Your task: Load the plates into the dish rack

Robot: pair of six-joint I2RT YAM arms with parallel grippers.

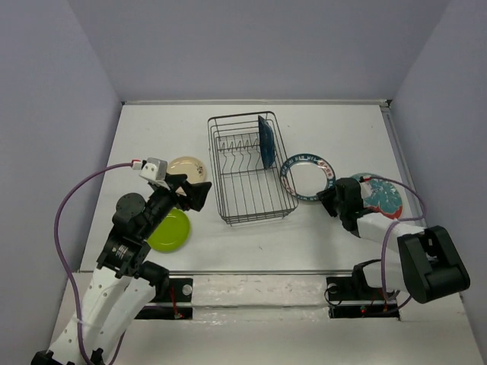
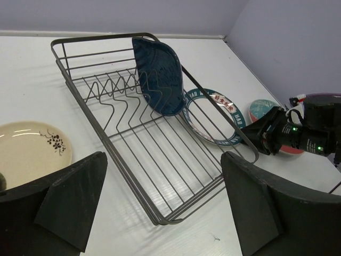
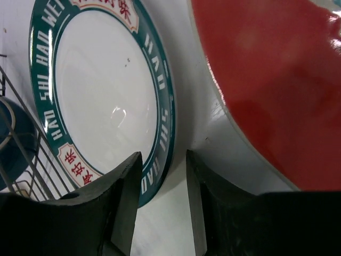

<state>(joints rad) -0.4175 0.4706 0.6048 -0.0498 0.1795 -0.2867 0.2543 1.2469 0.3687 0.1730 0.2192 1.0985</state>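
Overhead view, centre: the dish rack point(image 1: 251, 171) stands on the white desk point(image 1: 342, 129).

One plate is loaded. The dark blue plate point(image 1: 266, 141) stands on edge among the tines at the rack's upper right.

Four plates lie flat on the desk, outside the rack:
- The white plate with teal rim point(image 1: 308, 176) is just right of the rack's right wall. Whether it touches the wall cannot be told.
- The red plate point(image 1: 383, 196) is further right and partly covered by the right arm.
- The cream plate point(image 1: 188, 169) is left of the rack.
- The lime green plate point(image 1: 169, 230) is below the cream plate, partly under the left arm.

The left gripper point(image 2: 162, 176) is above the desk, left of the rack. Its jaws are spread wide and hold nothing.

The right gripper point(image 3: 164, 157) is low at the near edge of the teal-rimmed plate. Its jaws are parted by a narrow gap, and the plate's rim lies at that gap. Bare desk shows between the rim and the right-hand jaw, so the rim is not clamped.
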